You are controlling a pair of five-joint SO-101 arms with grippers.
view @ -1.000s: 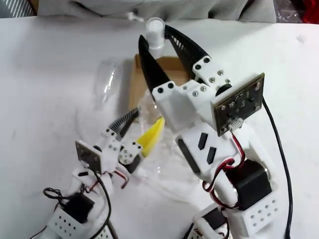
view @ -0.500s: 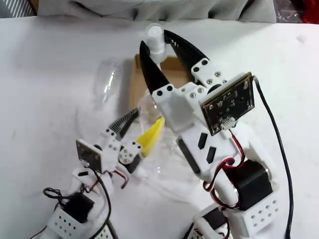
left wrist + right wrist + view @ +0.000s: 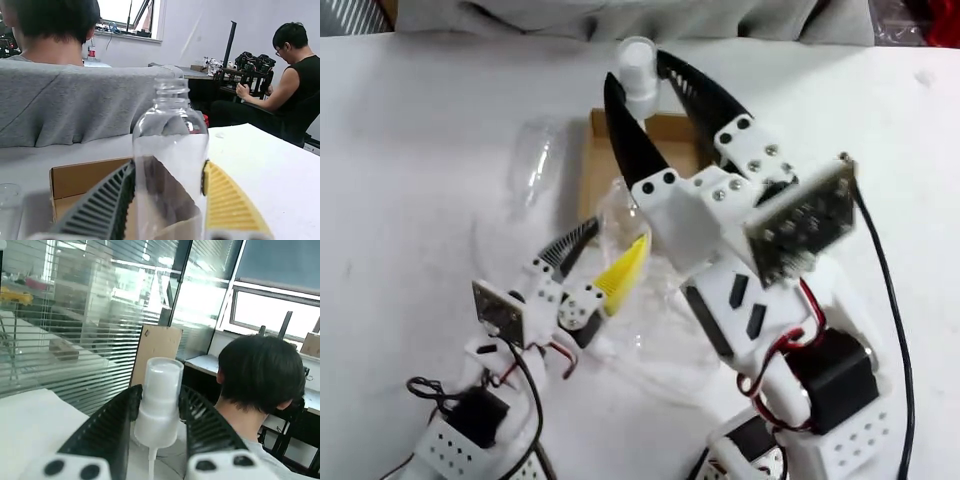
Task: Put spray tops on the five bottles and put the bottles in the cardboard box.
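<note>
My left gripper, with one grey and one yellow finger, is shut on a clear open-necked bottle that stands upright at the near edge of the cardboard box. In the left wrist view the bottle rises between the fingers of the left gripper, with the box behind it. My right gripper, black-fingered, is shut on a white spray top held high over the far side of the box. The right wrist view shows the spray top in the right gripper, its tube hanging down.
Another clear bottle lies on the white table left of the box. More clear plastic lies between the two arm bases. A person in grey sits beyond the far table edge. A black cable runs along the right arm.
The right gripper's wrist has turned and shifted slightly to the right, carrying the spray top with it. The left gripper and its bottle have stayed still.
</note>
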